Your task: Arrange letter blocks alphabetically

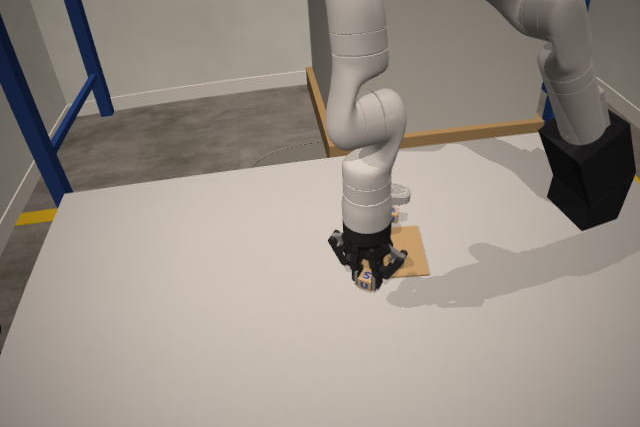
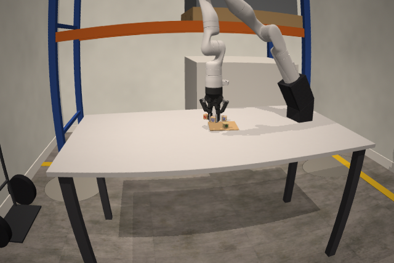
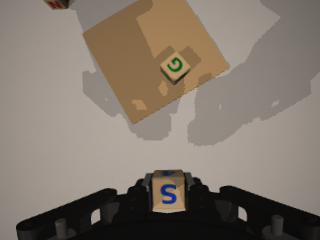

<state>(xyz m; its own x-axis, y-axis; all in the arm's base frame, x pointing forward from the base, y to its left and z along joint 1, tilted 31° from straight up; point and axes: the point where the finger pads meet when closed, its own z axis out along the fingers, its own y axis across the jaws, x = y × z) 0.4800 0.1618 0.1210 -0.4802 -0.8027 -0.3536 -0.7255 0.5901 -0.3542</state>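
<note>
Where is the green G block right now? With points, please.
In the wrist view the green G block point(image 2: 225, 125) point(image 3: 175, 67) sits on the tan mat point(image 2: 216, 127) point(image 3: 112, 65), near its edge facing the gripper point(image 2: 213, 120) point(image 3: 168, 183), which holds the S block point(image 1: 364, 280) point(image 2: 212, 119) point(image 3: 168, 194).
</note>
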